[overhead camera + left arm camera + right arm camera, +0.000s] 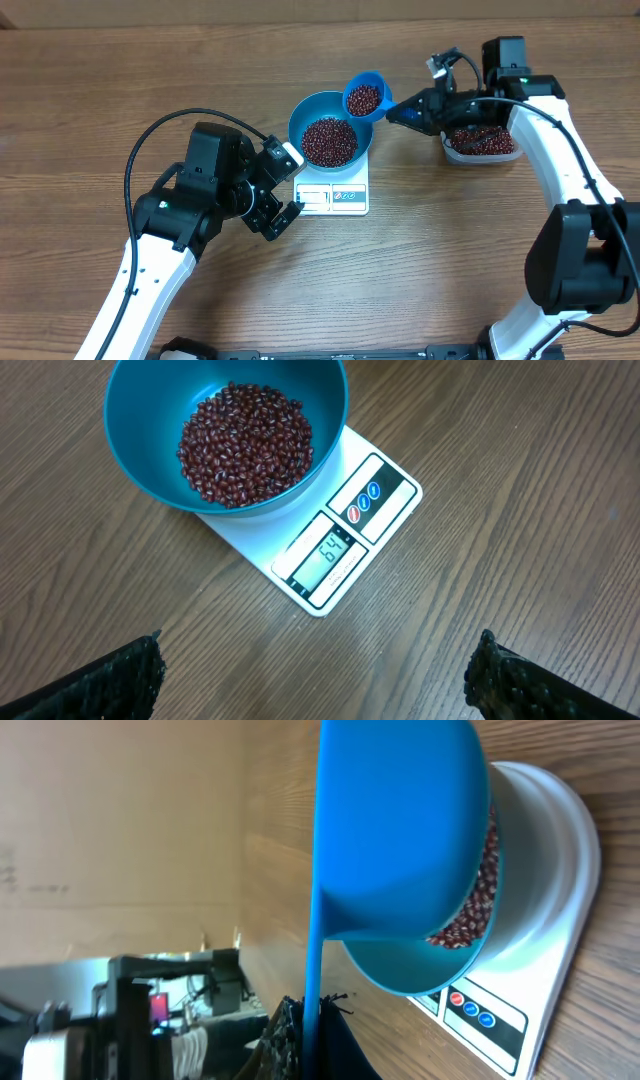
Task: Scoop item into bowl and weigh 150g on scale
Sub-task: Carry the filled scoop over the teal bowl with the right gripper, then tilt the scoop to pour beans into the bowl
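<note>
The teal-blue bowl point(300, 118) stands on the white scale point(350, 195), with a heap of red-brown beans point(329, 141) inside. My right gripper point(402, 110) is shut on the handle of a small blue scoop point(364, 97). The scoop is full of beans and hangs over the bowl's far right rim. My left gripper point(287, 190) stands open and empty just left of the scale's front strip. In the left wrist view the bowl point(135, 455), beans point(245, 445) and scale point(392, 488) show beyond my gripper point(315, 675). The right wrist view shows the scoop point(400, 830) above the bowl point(400, 970).
A clear plastic tub point(481, 152) with more beans sits on the wooden table right of the scale, under my right arm. The scale's display point(328, 550) is lit. My left arm's black cable loops over the table at left.
</note>
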Controlling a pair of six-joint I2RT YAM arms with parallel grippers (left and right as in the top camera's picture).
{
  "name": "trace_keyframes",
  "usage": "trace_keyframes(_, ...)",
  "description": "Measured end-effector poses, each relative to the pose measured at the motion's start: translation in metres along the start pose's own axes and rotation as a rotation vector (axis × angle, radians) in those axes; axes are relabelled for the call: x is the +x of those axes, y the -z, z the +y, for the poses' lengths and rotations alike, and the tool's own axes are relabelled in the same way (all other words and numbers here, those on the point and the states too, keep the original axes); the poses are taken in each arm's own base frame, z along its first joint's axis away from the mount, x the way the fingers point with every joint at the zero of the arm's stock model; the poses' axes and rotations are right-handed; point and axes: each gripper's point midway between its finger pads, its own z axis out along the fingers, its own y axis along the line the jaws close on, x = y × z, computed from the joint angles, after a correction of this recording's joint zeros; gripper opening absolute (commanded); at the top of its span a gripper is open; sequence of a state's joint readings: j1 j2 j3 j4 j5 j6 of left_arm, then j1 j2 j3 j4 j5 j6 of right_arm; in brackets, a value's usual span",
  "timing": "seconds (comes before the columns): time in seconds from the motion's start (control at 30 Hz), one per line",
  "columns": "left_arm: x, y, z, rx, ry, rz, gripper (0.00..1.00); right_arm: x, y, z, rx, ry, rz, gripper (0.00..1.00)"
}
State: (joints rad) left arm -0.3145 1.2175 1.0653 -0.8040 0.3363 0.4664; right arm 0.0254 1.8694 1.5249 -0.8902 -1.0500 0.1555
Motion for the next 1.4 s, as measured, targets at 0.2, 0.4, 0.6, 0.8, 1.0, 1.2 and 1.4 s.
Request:
trace_keyframes(0.2, 0.000, 0.000, 0.000, 0.000, 0.000, 0.000, 0.99, -0.007, -0.007, 0.009, 0.077, 0.008, -0.008, 0.04)
trace_keyframes(0.4, 0.000, 0.000, 0.000, 0.000, 0.000, 0.000, 1.00, 0.000, -0.018, 0.011, 0.172, 0.003, 0.015, 0.04)
trace_keyframes(0.6, 0.000, 0.000, 0.000, 0.000, 0.000, 0.000, 0.99, 0.004, -0.021, 0.009, 0.265, 0.002, 0.023, 0.04)
trace_keyframes(0.8, 0.000, 0.000, 0.000, 0.000, 0.000, 0.000, 1.00, 0.012, -0.022, 0.009, 0.351, 0.004, 0.046, 0.04)
trace_keyframes(1.0, 0.000, 0.000, 0.000, 0.000, 0.000, 0.000, 0.99, 0.017, -0.028, 0.023, 0.434, 0.063, 0.060, 0.04)
trace_keyframes(1.2, 0.000, 0.000, 0.000, 0.000, 0.000, 0.000, 0.99, 0.025, -0.038, 0.034, 0.526, 0.137, 0.073, 0.04)
trace_keyframes(1.4, 0.000, 0.000, 0.000, 0.000, 0.000, 0.000, 1.00, 0.034, -0.046, 0.029, 0.640, 0.194, 0.086, 0.04)
